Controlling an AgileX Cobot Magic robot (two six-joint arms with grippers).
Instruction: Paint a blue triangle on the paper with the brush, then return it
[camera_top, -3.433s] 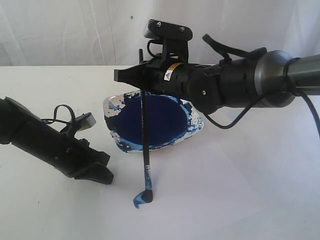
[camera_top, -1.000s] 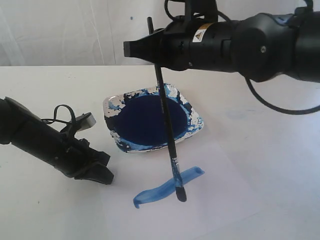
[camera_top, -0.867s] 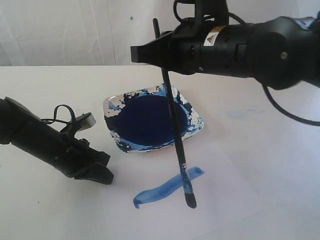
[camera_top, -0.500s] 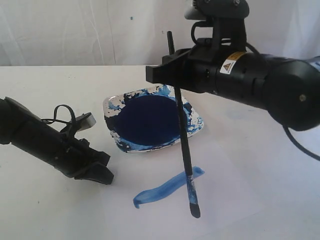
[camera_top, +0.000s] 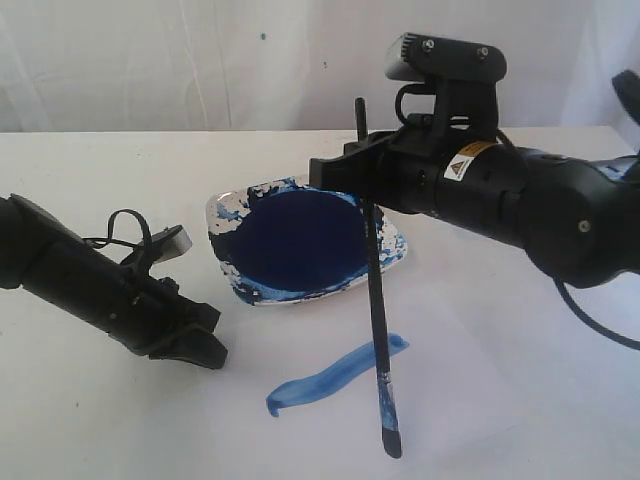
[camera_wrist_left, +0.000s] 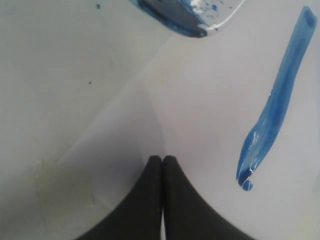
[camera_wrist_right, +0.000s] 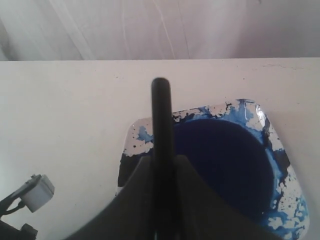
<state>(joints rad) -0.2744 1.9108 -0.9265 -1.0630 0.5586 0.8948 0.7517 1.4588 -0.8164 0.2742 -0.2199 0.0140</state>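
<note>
R claw (camera_top: 345, 172) is pinching the brush (camera_top: 375, 290) near the top of the handle, w/ a short stub poking up above the fingers; the rest hangs down below the claw, slightly tilted, bristle end down at the paper (camera_top: 470, 400); we can't tell if it's actually touching. The blue stroke (camera_top: 335, 378) lies on the paper under the claw, w/ the brush crossing its upper end; only one line there, no triangle yet. The dish (camera_top: 225, 215) w/ the dark paint pool (camera_top: 300, 240) sits right below the R claw. L claw (camera_wrist_left: 162, 165) is pressed together, empty, resting low on the table (camera_top: 80, 420); the stroke is out ahead of its tips.
</note>
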